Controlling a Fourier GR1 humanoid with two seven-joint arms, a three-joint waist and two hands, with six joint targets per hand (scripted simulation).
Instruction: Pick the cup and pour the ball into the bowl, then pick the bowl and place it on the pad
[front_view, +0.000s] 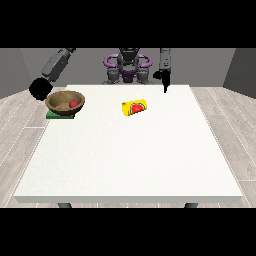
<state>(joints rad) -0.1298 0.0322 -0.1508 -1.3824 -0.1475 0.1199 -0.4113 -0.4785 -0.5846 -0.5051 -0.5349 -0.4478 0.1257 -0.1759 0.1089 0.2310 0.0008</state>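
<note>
We see the hand at the view's left (40, 89) up off the desk (130, 160), past its left edge. It looks like a dark round blob, and we cannot tell if it is open or closed.

Just beside that hand, toward the middle of the desk, sits the brown bowl (61, 100). The red ball (73, 103) lies inside the bowl. The bowl rests on the green pad (55, 115), which peeks out from under it.

Farther from that hand, near the desk's middle, the yellow cup (135, 107) lies on its side.

The hand at the view's right (164, 82) hangs down over the desk's far edge, well apart from the cup. Its fingers point straight down and hold nothing.
</note>
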